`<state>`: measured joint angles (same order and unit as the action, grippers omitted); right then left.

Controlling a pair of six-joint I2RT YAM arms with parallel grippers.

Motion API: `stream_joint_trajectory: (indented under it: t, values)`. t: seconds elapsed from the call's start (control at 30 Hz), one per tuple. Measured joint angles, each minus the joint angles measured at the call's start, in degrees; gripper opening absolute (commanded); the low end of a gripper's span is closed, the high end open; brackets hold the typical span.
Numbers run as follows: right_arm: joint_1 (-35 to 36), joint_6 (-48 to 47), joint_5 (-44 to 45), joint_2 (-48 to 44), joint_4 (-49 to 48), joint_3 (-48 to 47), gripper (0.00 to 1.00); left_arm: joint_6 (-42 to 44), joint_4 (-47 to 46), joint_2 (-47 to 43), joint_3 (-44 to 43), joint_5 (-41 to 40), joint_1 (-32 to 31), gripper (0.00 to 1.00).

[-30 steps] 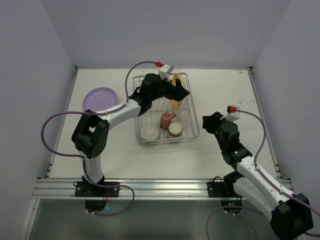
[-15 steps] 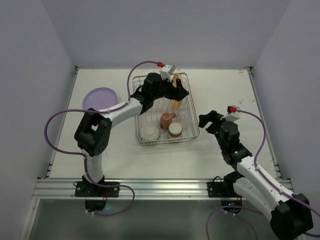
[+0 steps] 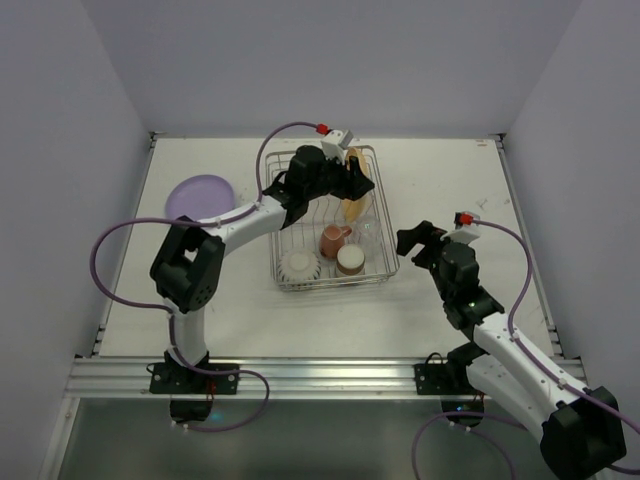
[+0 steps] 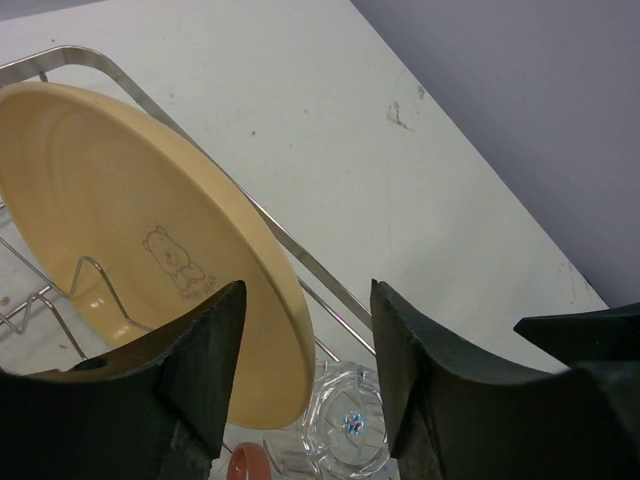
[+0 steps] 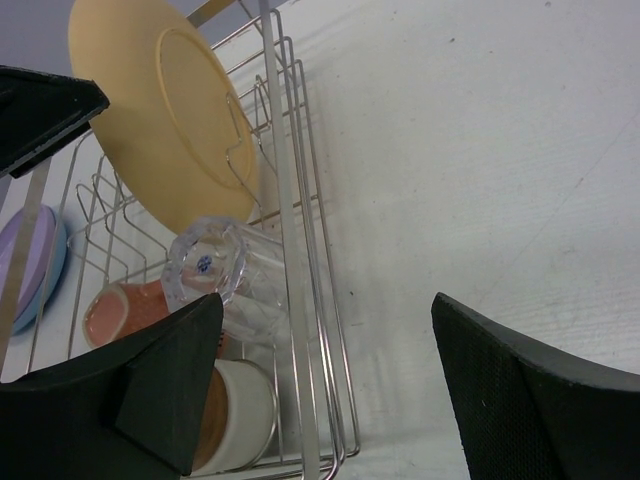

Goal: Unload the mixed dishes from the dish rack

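- On the white table (image 3: 450,180), toward its far middle, stood the dish rack (image 3: 330,288), a silver wire basket.
- At the rack's far right corner, the yellow-orange plate (image 3: 352,208) stood on edge among the prongs, leaning.
- Over that corner reached the left gripper (image 3: 357,178). Its fingers (image 4: 205,350) were apart and straddled the plate's rim, with a gap showing between the rim and one finger.
- Just beside the rack's right wall hovered the right gripper (image 3: 412,240), jaws spread wide and holding nothing.
- Below the plate, against the right wall, sat the clear glass (image 5: 215,270).
- Across the rack's near half sat the pink mug (image 3: 333,240), the brown-and-cream cup (image 3: 350,259) and the white ribbed bowl (image 3: 299,265).
- Left of the rack, well apart from it, the purple plate (image 3: 198,196) lay flat on the table. A blue plate (image 5: 52,275) seemed to lie under it, though rack wires crossed that view.
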<state>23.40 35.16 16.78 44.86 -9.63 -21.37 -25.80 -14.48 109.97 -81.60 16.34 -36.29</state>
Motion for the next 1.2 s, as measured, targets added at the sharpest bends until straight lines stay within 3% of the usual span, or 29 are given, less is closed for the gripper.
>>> stream_joint_trajectory:
  t: [0.1, 0.2, 0.47, 0.87, 1.2]
  values:
    - [0.0, 0.0, 0.0, 0.0, 0.0, 0.1, 0.88, 0.0, 0.0, 0.7, -0.5, -0.1, -0.2, 0.43]
    - [0.0, 0.0, 0.0, 0.0, 0.0, 0.1, 0.88, 0.1, 0.1, 1.2, -0.7, -0.1, -0.3, 0.39]
    - [0.0, -0.2, -0.7, 0.0, 0.0, 0.2, 0.89, 0.1, 0.5, 1.4, -0.7, -0.3, -0.3, 0.41]
    - [-0.1, -0.2, -1.3, -0.7, 0.0, 0.2, 0.89, 0.1, 0.5, 1.4, -0.7, -0.3, -0.3, 0.29]
    - [-0.1, -0.3, -1.3, -0.7, 0.0, 0.2, 0.89, 0.5, 0.5, 1.1, -0.6, -0.3, -0.3, 0.39]
